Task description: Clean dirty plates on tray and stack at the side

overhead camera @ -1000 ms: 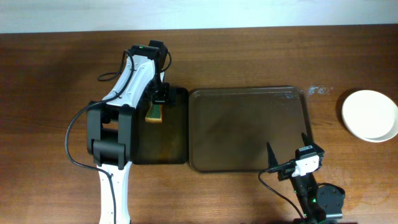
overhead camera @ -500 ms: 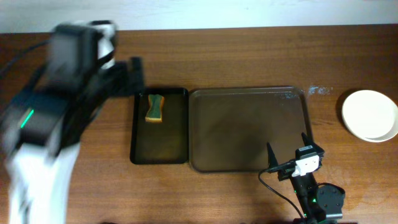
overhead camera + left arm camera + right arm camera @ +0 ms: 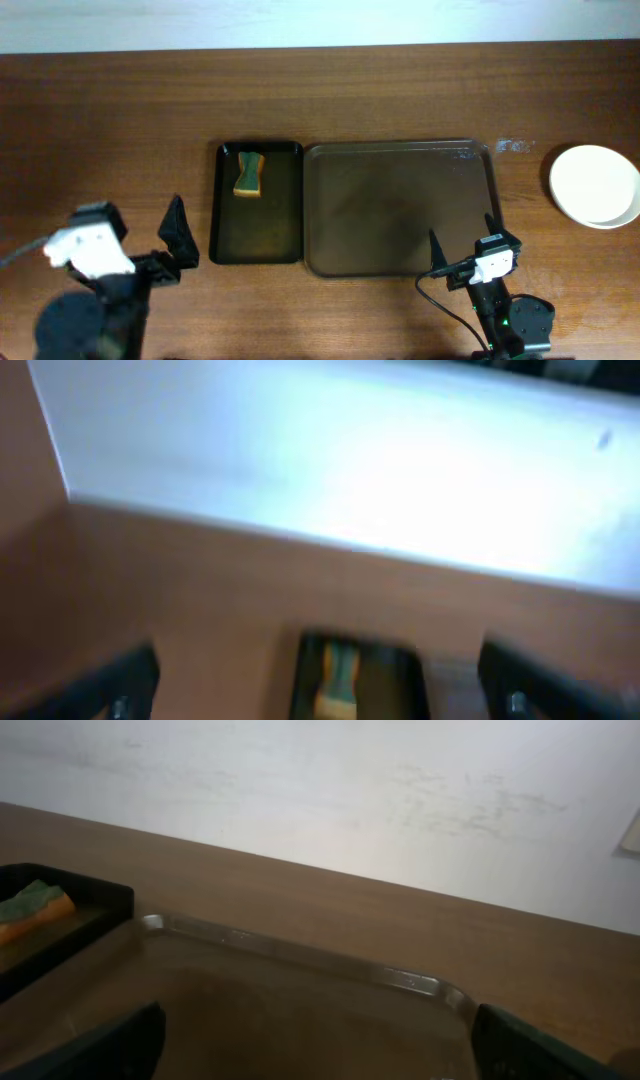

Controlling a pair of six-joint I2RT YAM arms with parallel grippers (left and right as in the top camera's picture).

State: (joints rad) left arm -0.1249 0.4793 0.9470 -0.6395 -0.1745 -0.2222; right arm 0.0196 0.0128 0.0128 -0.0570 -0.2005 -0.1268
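The brown tray (image 3: 400, 143) lies mid-table with nothing on it, and its far rim (image 3: 300, 955) shows in the right wrist view. White plates (image 3: 595, 185) rest in a pile on the table to its right, off the tray; no smears show. My right gripper (image 3: 463, 240) hovers open over the tray's near right corner, empty. My left gripper (image 3: 322, 692) is open and empty too, blurred, and faces the black tray from the table's lower left. One of its fingers (image 3: 178, 235) shows in the overhead view.
A narrow black tray (image 3: 258, 245) sits against the brown tray's left side. It holds an orange and green sponge (image 3: 248, 173) at its far end. Both also appear in the wrist views, the sponge (image 3: 35, 908) and black tray (image 3: 400, 680).
My left arm has pulled back from over the sponge in the black tray to the table's lower left. The sponge stays in the tray. The right arm has not moved.
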